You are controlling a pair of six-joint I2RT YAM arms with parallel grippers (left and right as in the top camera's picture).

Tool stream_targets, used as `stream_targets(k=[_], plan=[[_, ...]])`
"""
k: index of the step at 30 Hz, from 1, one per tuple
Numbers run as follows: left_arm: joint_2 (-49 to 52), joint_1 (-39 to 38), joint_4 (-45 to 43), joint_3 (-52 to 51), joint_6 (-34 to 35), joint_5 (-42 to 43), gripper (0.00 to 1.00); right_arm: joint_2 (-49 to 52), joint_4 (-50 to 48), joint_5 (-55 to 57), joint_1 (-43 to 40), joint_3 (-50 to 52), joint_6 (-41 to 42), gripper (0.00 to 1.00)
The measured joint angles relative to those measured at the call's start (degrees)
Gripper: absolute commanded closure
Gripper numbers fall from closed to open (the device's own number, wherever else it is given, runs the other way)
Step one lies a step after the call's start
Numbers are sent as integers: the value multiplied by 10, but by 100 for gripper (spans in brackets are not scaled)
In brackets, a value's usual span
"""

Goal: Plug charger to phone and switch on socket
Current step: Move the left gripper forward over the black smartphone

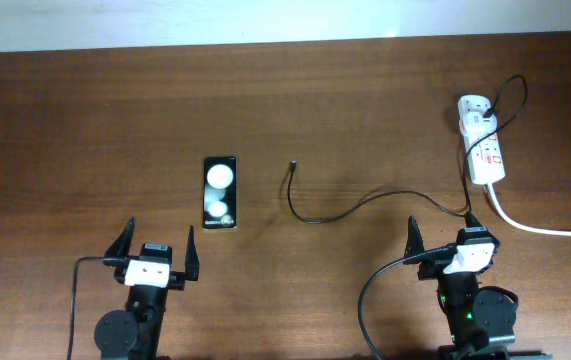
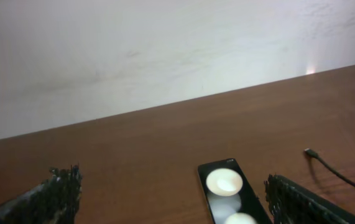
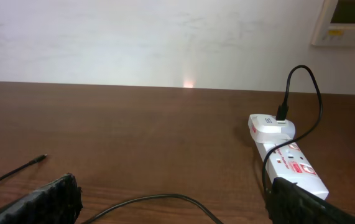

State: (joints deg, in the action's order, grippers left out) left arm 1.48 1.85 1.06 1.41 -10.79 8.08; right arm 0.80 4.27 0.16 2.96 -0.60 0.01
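1. Two end effectors are in view. The left end effector (image 1: pixel 160 236) and the right end effector (image 1: pixel 442 226) both have their black fingers spread wide and hold nothing.
2. There is one flat black rectangular phone (image 1: pixel 220 191) with two round white patches. It lies on the brown wooden desk (image 1: pixel 85 120), just ahead of the left end effector and slightly to its right, nearer its right finger.
3. There is one thin black charger cable (image 1: pixel 365 205). Its tiny connector tip (image 1: pixel 292 166) rests on the desk, ahead and well to the left of the right end effector and to the right of the phone, not touching it.
4. One white elongated power strip (image 1: pixel 483 145) with red marks lies ahead of the right end effector and to its right. A white plug block (image 1: pixel 473 108) sits at its far end.
5. In the way: the charger cable crosses close in front of the right end effector's fingertips. A thick white cord (image 1: pixel 535 228) trails off to its right.
6. Edges and room: bare wood stretches ahead of both end effectors to the desk's far edge. A pale wall (image 2: pixel 133 50) rises there, bearing a beige wall panel (image 3: pixel 342 22).
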Motion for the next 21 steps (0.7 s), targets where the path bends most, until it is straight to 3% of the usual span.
stream_targets(k=[15, 21], plan=[[215, 0, 30, 196, 5, 29, 1, 0, 0, 0, 0, 0, 0, 1], [328, 0, 89, 303, 6, 59, 1, 0, 0, 0, 0, 0, 0, 1]])
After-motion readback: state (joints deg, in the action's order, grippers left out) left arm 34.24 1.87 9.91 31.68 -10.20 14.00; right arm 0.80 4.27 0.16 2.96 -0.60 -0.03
